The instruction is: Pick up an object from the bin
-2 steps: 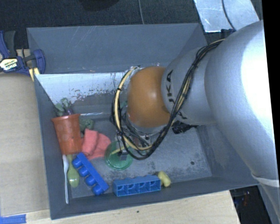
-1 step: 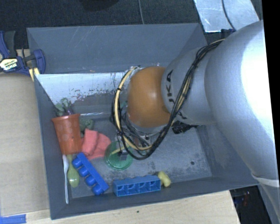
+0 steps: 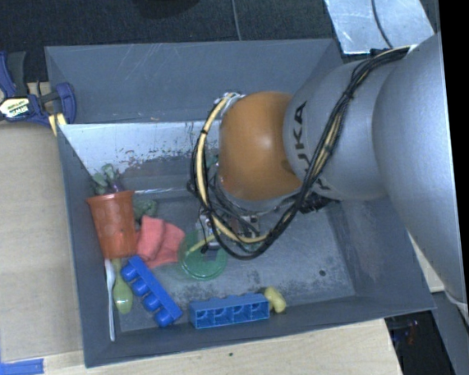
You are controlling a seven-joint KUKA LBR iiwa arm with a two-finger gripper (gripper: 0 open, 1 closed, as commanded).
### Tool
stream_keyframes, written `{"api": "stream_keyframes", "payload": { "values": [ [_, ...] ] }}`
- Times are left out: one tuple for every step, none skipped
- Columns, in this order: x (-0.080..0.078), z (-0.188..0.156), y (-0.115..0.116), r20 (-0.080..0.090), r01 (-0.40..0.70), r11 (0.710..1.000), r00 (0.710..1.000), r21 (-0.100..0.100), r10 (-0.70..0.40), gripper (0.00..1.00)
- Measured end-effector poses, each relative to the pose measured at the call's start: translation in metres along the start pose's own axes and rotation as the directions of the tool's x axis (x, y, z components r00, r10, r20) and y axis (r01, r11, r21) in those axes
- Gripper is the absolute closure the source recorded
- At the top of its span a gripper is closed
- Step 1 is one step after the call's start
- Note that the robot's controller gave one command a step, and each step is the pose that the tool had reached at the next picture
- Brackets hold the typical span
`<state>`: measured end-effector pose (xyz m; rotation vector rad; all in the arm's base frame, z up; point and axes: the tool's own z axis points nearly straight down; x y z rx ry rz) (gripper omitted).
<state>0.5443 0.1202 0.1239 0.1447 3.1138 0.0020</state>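
Green clear disc (image 3: 202,265), just under gripper (image 3: 210,236)

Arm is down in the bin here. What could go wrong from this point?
The claw hangs over the green round piece, which lies low and close beside the pink cloth: a grasp may slip off or catch the cloth too. The wrist's orange cover hides the contact, so a miss may be hard to see.
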Motion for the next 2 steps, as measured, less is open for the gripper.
{"api": "stream_keyframes", "payload": {
  "values": [
    [-0.015, -0.043, -0.006, 0.004, 0.018, 1.0, 1.0, 0.001, -0.018, 1.0],
    [-0.008, -0.096, -0.004, -0.005, -0.003, 1.0, 1.0, 0.002, 0.003, 1.0]
  ]
}}
